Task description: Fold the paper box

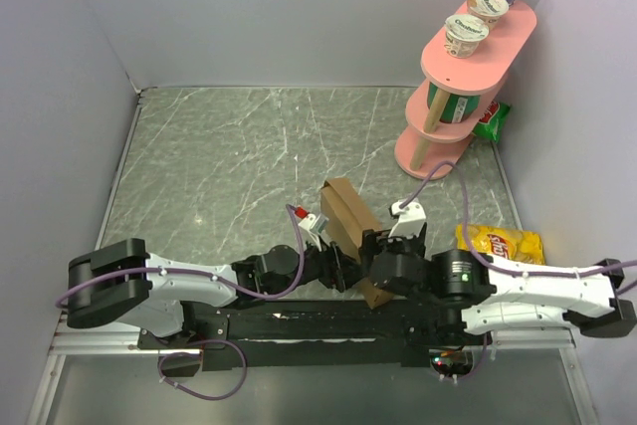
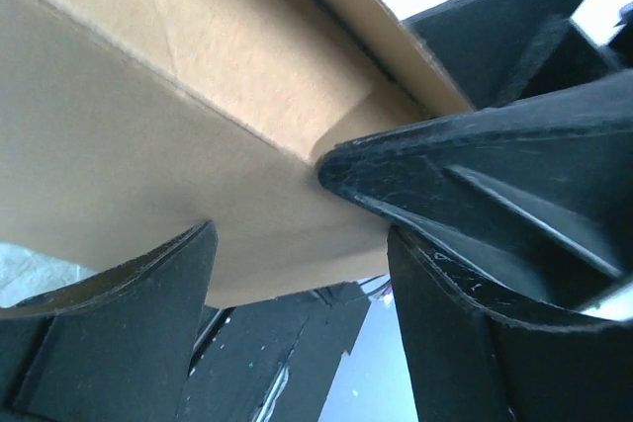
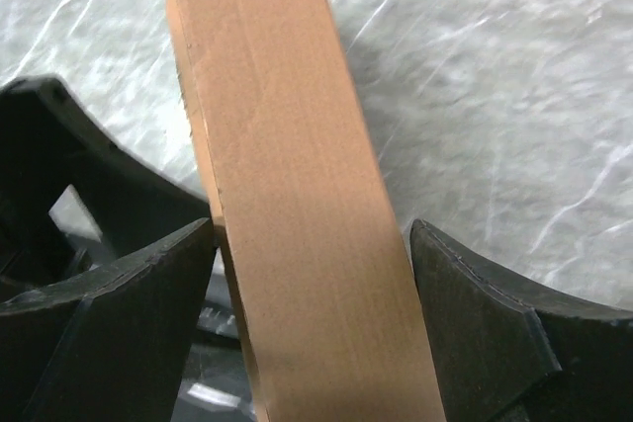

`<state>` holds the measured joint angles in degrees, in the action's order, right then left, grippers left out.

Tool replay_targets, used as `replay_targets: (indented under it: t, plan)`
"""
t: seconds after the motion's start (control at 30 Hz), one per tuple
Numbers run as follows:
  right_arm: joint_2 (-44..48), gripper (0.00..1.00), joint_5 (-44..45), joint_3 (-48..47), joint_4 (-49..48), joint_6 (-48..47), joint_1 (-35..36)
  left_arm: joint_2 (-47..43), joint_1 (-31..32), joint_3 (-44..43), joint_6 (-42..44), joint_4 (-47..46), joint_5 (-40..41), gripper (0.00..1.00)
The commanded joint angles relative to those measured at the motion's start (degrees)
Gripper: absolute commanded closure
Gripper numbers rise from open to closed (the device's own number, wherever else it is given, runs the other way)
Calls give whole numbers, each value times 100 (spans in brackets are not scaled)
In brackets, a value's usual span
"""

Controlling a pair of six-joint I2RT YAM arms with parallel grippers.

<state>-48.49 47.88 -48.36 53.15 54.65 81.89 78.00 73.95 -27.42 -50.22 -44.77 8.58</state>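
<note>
Two pincers of mine flank the box (image 1: 348, 226), one on each side, at the near middle of the table (image 1: 219, 156), just ahead of my bases. The box is plain brown cardboard and does not lie flat: it stands on a long edge with a narrow side turned up. In the top view its long axis runs on a slant. The far end points away from me and a little to the left, and the near end comes back to the right, down between my two wrists. That far end sticks out beyond both pincers.

My left pincer (image 2: 300, 244) is spread wide. A broad panel of the box lies across its tips and reaches well past the left finger (image 2: 119, 333), so nothing is pinched between them. A dark wedge (image 2: 475, 175), which looks like a finger of my other arm, touches the cardboard at a fold with its tip.

My right pincer (image 3: 312, 244) is released too. The narrow side of the box runs lengthwise up between its fingers, close against the left one, with a sliver of table showing before the right one.

Well apart on the right lies a yellow chip bag (image 1: 501, 244). A pink rack (image 1: 468, 87) stands in the far right corner with cups (image 1: 466, 35) on top
</note>
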Motion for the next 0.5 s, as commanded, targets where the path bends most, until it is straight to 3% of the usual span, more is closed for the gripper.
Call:
replay_targets:
  t: [0.0, 0.17, 0.47]
  plan:
    - [-782, 10, 318, -384, 183, 1387, 564, 181, -21, -387, 91, -172, 179, 24]
    - [-1373, 4, 565, -771, 1215, 2171, 802, 190, -30, -378, 82, -198, 153, 24]
    - [-1646, 0, 521, -964, 1337, 2226, 908, 58, -284, -159, 12, -409, -49, 24]
